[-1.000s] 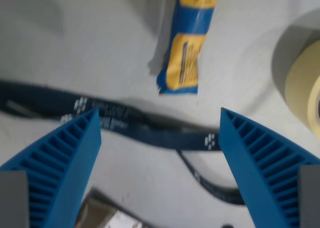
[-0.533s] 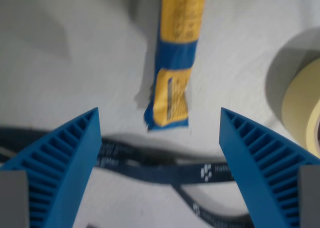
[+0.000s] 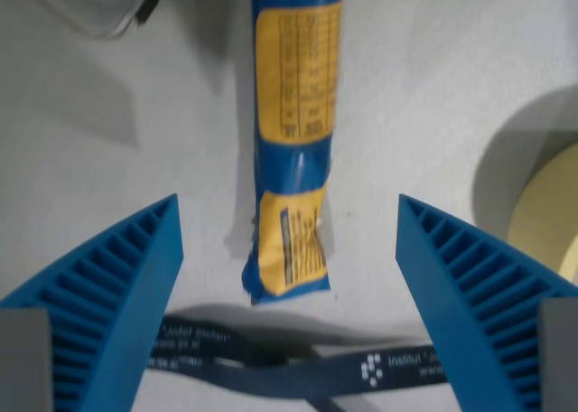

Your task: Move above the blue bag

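A long blue bag [image 3: 293,136] with yellow label panels lies on the white table, running from the top edge of the wrist view down to its crimped end near the centre. My gripper [image 3: 289,215] is open, nothing between its blue ribbed fingers [image 3: 117,294], which stand wide apart on either side of the bag's lower end. The bag's end lies between the two fingertips as seen from above. How high I hang over it is not clear.
A dark blue lanyard strap [image 3: 298,371] with white print crosses the bottom of the view, just below the bag. A cream tape roll [image 3: 546,222] sits at the wrist view's right edge. A grey object with an orange spot [image 3: 104,1] is at the top left.
The whole scene has slid downward in the view, so the camera has travelled forward along the bag. More of the bag shows now, and the grey object has come into view.
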Motion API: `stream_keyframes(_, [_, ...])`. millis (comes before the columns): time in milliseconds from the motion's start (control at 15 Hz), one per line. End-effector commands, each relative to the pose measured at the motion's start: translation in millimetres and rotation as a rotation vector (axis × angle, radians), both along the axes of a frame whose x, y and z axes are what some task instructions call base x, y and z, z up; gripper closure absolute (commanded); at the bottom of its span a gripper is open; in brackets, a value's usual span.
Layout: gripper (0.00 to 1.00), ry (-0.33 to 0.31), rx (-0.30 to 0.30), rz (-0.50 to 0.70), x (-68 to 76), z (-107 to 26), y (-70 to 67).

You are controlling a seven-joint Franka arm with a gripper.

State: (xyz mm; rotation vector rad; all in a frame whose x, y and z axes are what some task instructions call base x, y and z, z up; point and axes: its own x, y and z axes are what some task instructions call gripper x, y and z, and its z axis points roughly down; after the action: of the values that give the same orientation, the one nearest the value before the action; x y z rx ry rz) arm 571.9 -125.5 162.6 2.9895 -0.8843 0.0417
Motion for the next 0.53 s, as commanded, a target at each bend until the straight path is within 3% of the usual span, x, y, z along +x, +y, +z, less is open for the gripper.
stream_keyframes(67, [0.0, 0.003, 0.039, -0.08, 9.9, -6.0, -7.0])
stream_keyframes(533, [0.0, 0.004, 0.031, -0.067, 13.5, -12.3, -11.9])
